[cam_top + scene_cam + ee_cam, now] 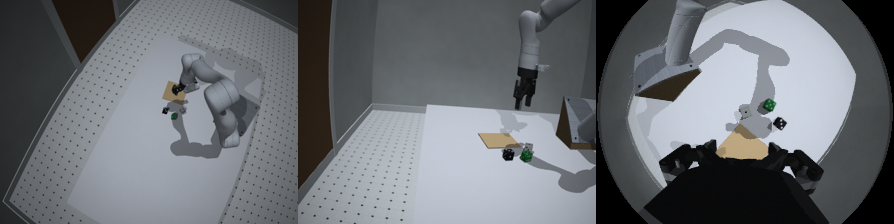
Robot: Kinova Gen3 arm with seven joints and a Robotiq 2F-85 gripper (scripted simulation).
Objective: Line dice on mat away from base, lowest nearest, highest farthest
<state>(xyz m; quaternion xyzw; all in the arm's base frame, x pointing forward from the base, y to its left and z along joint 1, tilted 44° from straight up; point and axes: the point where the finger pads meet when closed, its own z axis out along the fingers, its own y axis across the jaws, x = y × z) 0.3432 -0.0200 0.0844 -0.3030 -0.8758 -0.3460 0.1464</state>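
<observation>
A tan square mat (167, 93) (497, 141) (733, 141) lies flat on the table. A black die (165, 110) (508, 154) (780, 123), a green die (174, 116) (526, 156) (769, 105) and a white die (182, 110) (528, 147) (746, 112) stand apart on the table, off the mat's edge. In the wrist view the white die's top shows one pip, the black's seems to show three, and the green's shows several. My gripper (175, 90) (523, 106) (742, 147) is open and empty, high above the table; in the top view it covers part of the mat.
The robot's base stands on a grey wedge-shaped block (248, 110) (562, 129) (671, 82) at the table's side, nearest to the white die. The arm's shadow falls across the table near the dice. The white table (130, 163) (461, 190) ends at the tiled floor.
</observation>
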